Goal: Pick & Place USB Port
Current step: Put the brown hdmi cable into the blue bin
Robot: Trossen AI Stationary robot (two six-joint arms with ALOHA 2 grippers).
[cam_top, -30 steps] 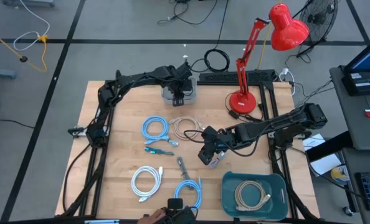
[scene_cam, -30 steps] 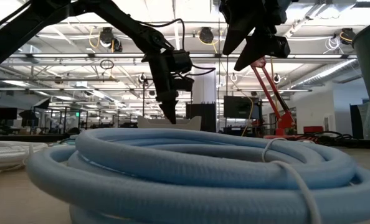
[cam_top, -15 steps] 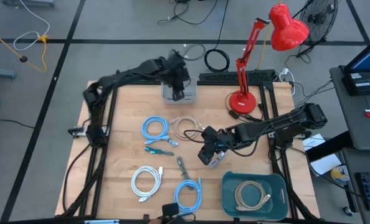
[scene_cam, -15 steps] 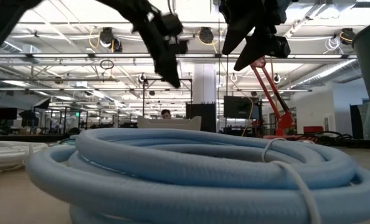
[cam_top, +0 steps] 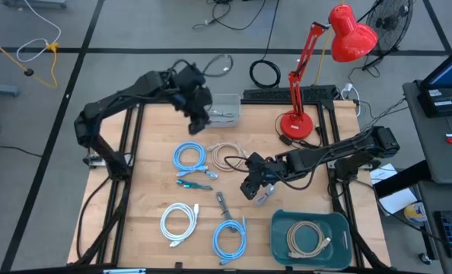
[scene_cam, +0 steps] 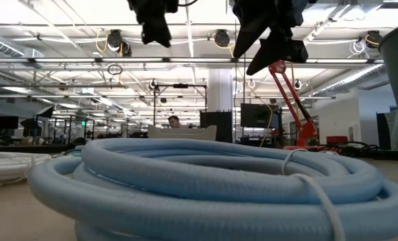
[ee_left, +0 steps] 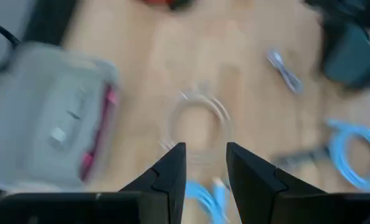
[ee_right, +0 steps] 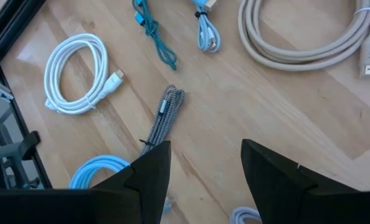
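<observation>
Several coiled and bundled USB cables lie on the wooden table: a light blue coil (cam_top: 189, 157), a beige coil (cam_top: 226, 156) (ee_left: 200, 121), a teal bundle (cam_top: 192, 181) (ee_right: 154, 31), a white coil (cam_top: 179, 222) (ee_right: 79, 71), a grey braided bundle (cam_top: 222, 202) (ee_right: 163, 115) and a blue coil (cam_top: 230, 237) (scene_cam: 206, 181). My left gripper (cam_top: 198, 114) (ee_left: 205, 162) hangs open and high, beside the grey tray (cam_top: 226, 109) (ee_left: 48, 118) at the far edge. My right gripper (cam_top: 253, 186) (ee_right: 203, 165) hovers open above bare wood, to the right of the grey braided bundle.
A teal bin (cam_top: 283, 228) at the near right corner holds a beige cable (cam_top: 308, 237). A red desk lamp (cam_top: 296, 122) stands at the far right, with a black strip (cam_top: 287, 95) along the far edge. The grey tray holds a small item (ee_left: 57, 135).
My left gripper has risen from over the grey tray and swung toward the table's left, and now stands beside the tray. A person's hand at the near edge, by the blue coil, has drawn back out of view. My right gripper has shifted only slightly.
</observation>
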